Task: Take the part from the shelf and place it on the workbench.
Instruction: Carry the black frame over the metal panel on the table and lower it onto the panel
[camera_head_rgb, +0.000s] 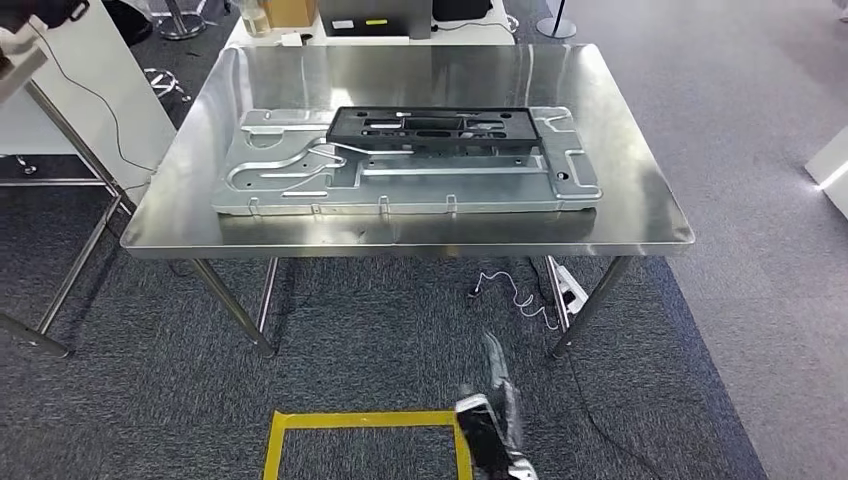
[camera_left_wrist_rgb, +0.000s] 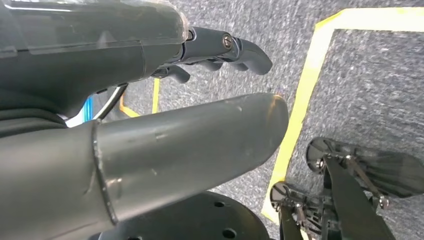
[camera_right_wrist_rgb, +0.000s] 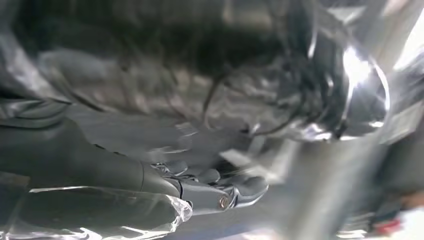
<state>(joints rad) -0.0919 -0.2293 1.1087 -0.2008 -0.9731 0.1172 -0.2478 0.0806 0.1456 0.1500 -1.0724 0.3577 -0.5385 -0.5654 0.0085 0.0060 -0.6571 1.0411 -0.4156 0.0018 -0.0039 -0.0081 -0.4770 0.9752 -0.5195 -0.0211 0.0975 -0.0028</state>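
- Broadly, the stainless workbench (camera_head_rgb: 640, 190) stands straight ahead of the robot with its long side square to the robot; it is the landmark for every entry below.
- A stamped sheet-metal panel (camera_head_rgb: 300, 170) lies flat on the workbench, its long axis along the bench's long side and taking up most of the top.
- The part, a black rectangular frame (camera_head_rgb: 440, 128), rests flat on the far half of that panel, right of bench centre. Its long axis runs the same way as the panel's. By its position I judge it already set down on the workbench.
- A yellow tape square (camera_head_rgb: 290, 425) marks the carpet on the near side of the workbench, well short of its front edge.
- The right hand (camera_head_rgb: 492, 430) hangs low beside that square, below bench height and well apart from the frame. It is the nearer hand to the frame, which lies forward of and above it. The right wrist view is blurred, so I cannot tell how its fingers (camera_right_wrist_rgb: 235, 192) are set, but it shows them holding nothing.
- The left hand (camera_left_wrist_rgb: 125, 65) hangs over the carpet near the tape. Its fingers (camera_left_wrist_rgb: 240, 47) stand apart from the thumb (camera_left_wrist_rgb: 200, 140) and hold nothing.
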